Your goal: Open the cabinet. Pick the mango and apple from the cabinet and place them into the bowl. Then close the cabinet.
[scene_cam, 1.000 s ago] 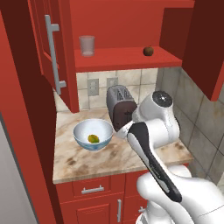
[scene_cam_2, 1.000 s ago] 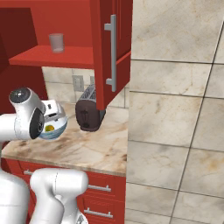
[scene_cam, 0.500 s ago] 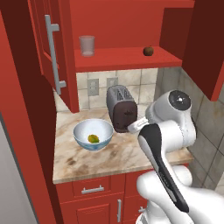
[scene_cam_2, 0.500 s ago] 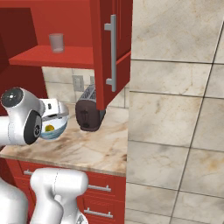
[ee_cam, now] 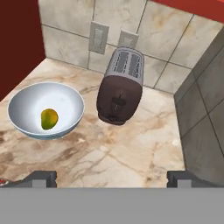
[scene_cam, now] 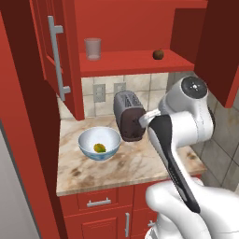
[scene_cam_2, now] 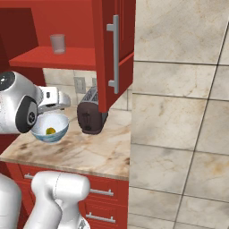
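The cabinet (scene_cam: 56,60) stands with both doors swung open. On the right of its red shelf (scene_cam: 126,63) sits the dark apple (scene_cam: 158,54). The mango (ee_cam: 49,118) lies inside the pale blue bowl (ee_cam: 26,100) on the counter, also seen in the left base view as mango (scene_cam: 99,148) in bowl (scene_cam: 84,140), and from the right as bowl (scene_cam_2: 60,129). My gripper (ee_cam: 111,179) is open and empty, hovering above the counter, right of the bowl and in front of the toaster. From the right the open door (scene_cam_2: 112,49) covers the shelf's right part.
A dark toaster (scene_cam: 129,115) stands against the tiled wall just right of the bowl. A clear glass cup (scene_cam: 93,48) sits on the shelf's left. The tiled side wall (ee_cam: 201,118) closes the counter's right end. Lower red drawers (scene_cam: 98,201) run below the counter edge.
My arm has lifted and swung to the right, away from the bowl. The mango stays in the bowl and the apple stays on the shelf. The jaws remain open.
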Robot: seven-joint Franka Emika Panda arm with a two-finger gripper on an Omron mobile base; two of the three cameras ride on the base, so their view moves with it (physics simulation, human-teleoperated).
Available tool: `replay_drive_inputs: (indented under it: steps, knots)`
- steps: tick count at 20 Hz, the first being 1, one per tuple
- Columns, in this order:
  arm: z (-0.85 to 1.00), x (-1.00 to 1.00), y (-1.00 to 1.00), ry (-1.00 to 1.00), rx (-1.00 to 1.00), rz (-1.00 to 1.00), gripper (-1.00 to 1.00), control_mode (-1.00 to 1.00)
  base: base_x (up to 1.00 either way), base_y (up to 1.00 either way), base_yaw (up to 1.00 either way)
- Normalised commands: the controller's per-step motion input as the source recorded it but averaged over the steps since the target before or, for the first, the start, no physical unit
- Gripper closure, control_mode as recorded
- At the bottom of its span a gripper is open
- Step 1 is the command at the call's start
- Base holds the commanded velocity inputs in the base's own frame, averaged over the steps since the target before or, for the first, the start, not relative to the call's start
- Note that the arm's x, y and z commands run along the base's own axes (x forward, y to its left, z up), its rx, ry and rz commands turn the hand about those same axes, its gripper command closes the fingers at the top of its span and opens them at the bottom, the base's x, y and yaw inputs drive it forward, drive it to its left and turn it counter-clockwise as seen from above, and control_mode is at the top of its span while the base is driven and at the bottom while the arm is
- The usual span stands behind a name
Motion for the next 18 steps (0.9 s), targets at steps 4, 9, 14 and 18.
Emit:
replay_drive_inputs:
  steps: [4,9,14,18]
  knots:
    - [0.27,0.01,-0.2,0.0,0.0,-0.06,-1.0,-1.0,0.0,0.0,0.0]
    - [0.22,0.04,-0.17,0.0,0.0,-0.03,-1.0,-1.0,0.0,0.0,0.0]
    - [0.32,0.02,-0.22,0.0,0.0,-0.04,-1.0,-1.0,0.0,0.0,0.0]
    - [0.31,0.06,-0.22,0.0,0.0,-0.02,-1.0,-1.0,0.0,0.0,0.0]
